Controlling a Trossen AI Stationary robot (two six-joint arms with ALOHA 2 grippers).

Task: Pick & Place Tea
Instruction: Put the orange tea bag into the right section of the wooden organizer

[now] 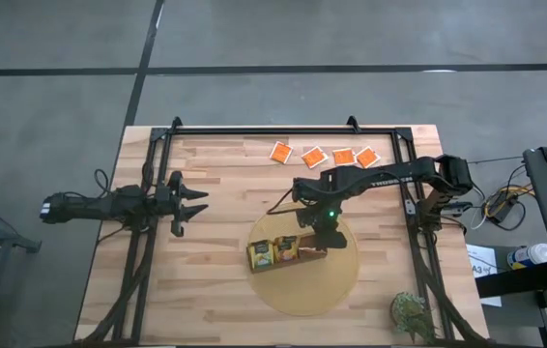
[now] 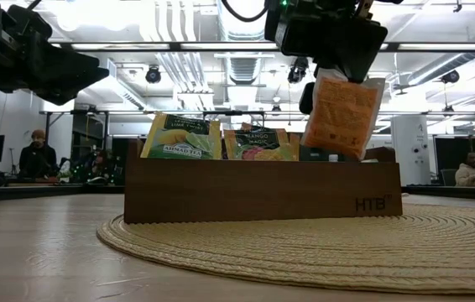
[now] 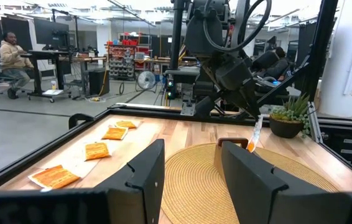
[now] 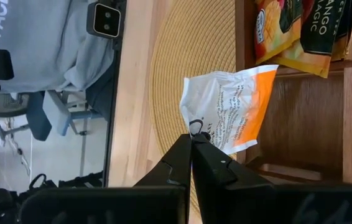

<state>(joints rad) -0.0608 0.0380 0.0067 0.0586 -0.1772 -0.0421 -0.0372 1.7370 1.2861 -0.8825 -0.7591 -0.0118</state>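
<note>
The wooden table [image 1: 206, 290] is seen from above, with a round woven mat [image 1: 302, 290] laid near its front. A brown wooden tray [image 2: 263, 191] is set on the mat. Green-and-yellow sachets [image 2: 180, 137] are stood in one end part of the tray, and yellow-orange sachets [image 2: 258, 144] in the middle part. An orange sachet [image 2: 342, 113] is held just above the other end part, pinched at its edge by the right gripper [image 4: 193, 138]. Four more orange sachets [image 1: 322, 155] are laid in a row at the back of the table. The left gripper [image 1: 196, 201] is kept at the left side, fingers spread apart.
</note>
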